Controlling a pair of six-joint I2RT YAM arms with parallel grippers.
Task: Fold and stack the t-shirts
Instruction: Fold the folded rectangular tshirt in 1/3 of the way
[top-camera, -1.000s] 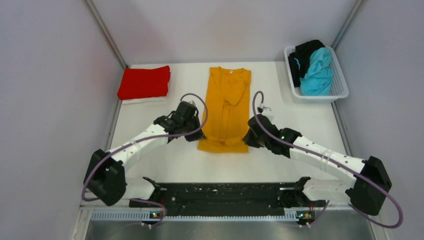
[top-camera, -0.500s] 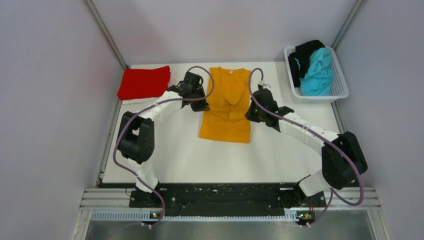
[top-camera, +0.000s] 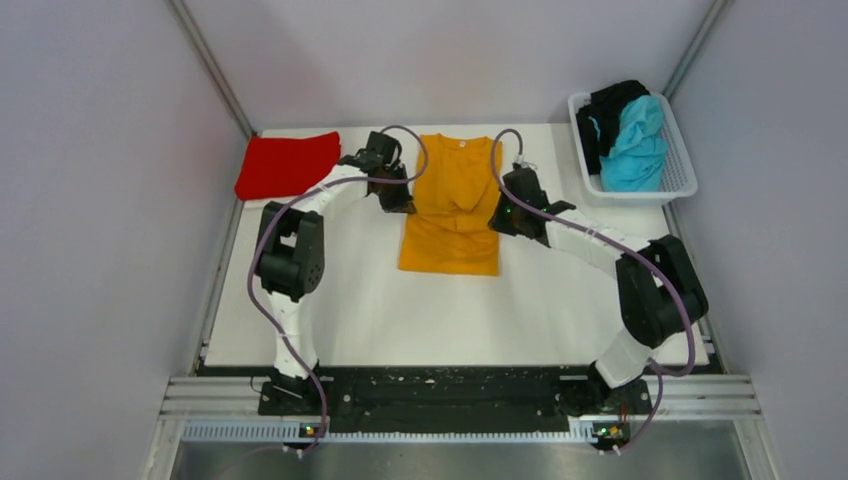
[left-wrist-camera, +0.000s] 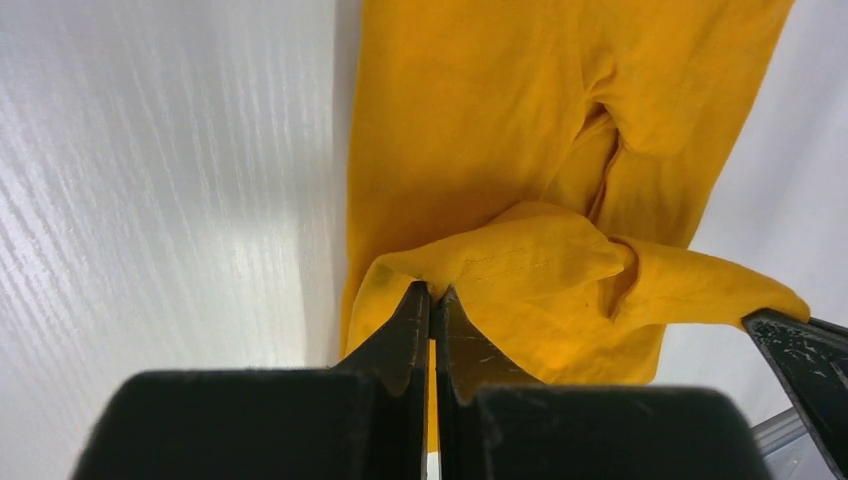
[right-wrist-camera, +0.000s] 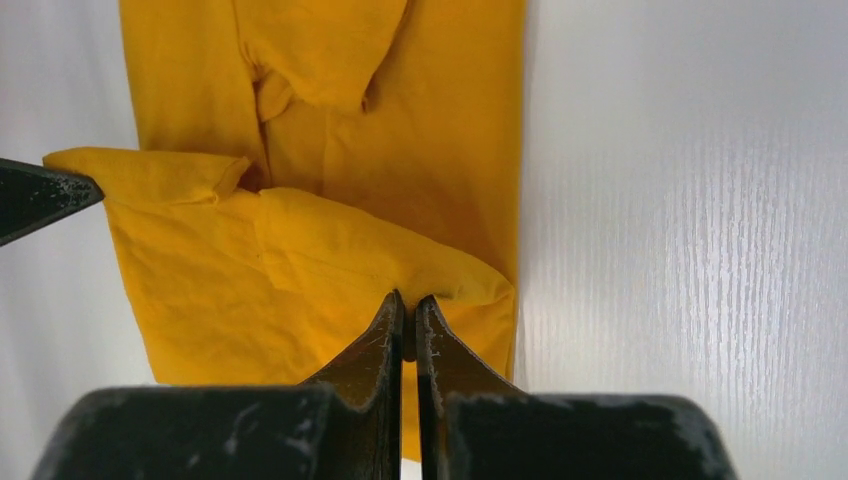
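Orange shirt (top-camera: 452, 215) lies mid-bench (top-camera: 380, 310), hem raised off the cloth. My left jaws pinch its left hem corner and my right jaws the right, both pressed tight. Bare bench flanks it, with a red shirt (top-camera: 288, 165) far-left and a basket (top-camera: 640, 196) far-right.

**Site Type: Laboratory Robot Cell**

The site is a laboratory test cell. A white table (top-camera: 420, 320) forms the work surface. Plain grey panels (top-camera: 100, 200) close it on the left, rear and right sides, and metal struts (top-camera: 210, 68) run along the panel joints. The left arm (top-camera: 292, 255) and right arm (top-camera: 655, 290) mount on a black base plate (top-camera: 450, 395) at the near edge, beside a ribbed metal rail (top-camera: 450, 432). Purple cables (top-camera: 251, 275) run exposed along each arm. The work pieces are cloth: an orange shirt (top-camera: 455, 215), a folded red shirt (top-camera: 288, 165), and more shirts (top-camera: 635, 140) in a white basket (top-camera: 685, 165).
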